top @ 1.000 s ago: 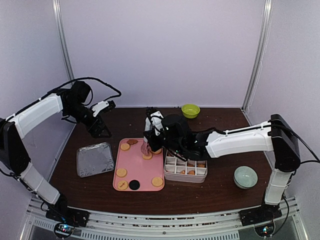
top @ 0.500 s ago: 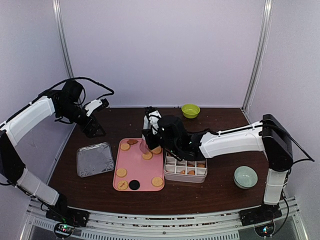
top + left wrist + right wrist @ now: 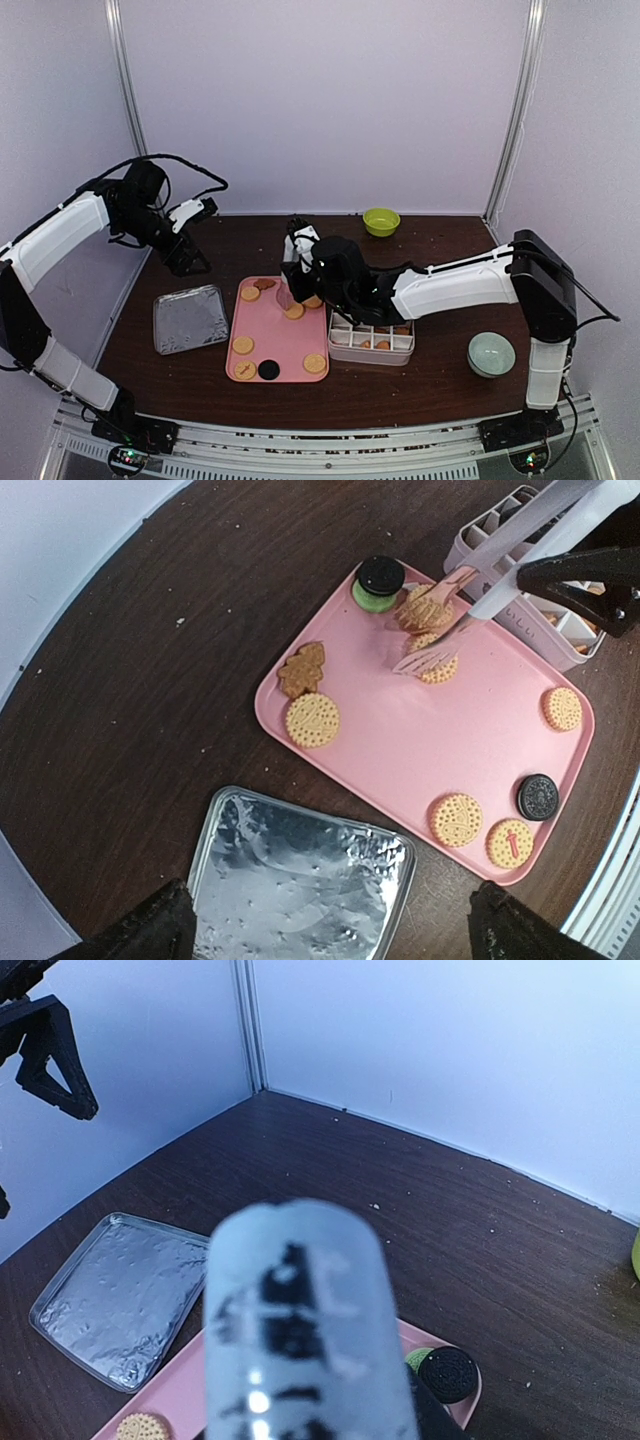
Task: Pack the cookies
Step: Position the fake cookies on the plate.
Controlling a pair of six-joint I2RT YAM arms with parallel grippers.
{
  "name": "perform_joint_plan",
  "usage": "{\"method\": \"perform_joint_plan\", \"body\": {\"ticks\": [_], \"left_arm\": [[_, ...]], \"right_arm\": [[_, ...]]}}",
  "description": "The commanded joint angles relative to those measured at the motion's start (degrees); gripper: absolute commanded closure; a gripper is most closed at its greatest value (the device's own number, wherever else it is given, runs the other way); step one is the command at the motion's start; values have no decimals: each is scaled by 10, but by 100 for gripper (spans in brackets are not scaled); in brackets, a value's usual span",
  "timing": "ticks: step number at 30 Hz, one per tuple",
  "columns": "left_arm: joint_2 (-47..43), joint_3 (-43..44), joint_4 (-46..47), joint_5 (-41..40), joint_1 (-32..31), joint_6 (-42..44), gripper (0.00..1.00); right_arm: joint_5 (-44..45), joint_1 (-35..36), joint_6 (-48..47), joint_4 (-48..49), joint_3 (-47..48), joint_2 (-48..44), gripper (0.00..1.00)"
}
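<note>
Several cookies lie on the pink tray (image 3: 280, 335): tan rounds (image 3: 312, 720), a brown tree-shaped one (image 3: 302, 668), a black one (image 3: 538, 796) and a black one on a green one (image 3: 380, 575). My right gripper (image 3: 304, 258) is shut on the metal tongs (image 3: 500, 555). The tongs' tips are spread around a tan cookie (image 3: 425, 607) at the tray's far side, and I cannot tell whether they touch it. In the right wrist view the blurred tongs (image 3: 300, 1330) hide the fingers. My left gripper (image 3: 330, 935) hangs open high above the foil tray (image 3: 300, 880), holding nothing.
A white divided box (image 3: 372, 338) holding a few cookies stands right of the pink tray. A foil tray (image 3: 190, 318) lies left of it. A green bowl (image 3: 381, 221) sits at the back and a pale bowl (image 3: 491, 354) at the front right.
The right gripper and tongs have shifted slightly left over the pink tray, and the tongs have spread wider. The left arm drew back a little to the left, then held still.
</note>
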Motion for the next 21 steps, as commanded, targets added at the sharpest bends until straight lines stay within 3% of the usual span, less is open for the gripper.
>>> {"method": "perform_joint_plan", "body": {"ticks": [1,21], "left_arm": [[1,26,-6,15,6,-1,2],[14,44,-24,30,5,-1,2]], "right_arm": [[3,5,-6,20,1,2,60],[-14,11,56,27,-121,-89,66]]}}
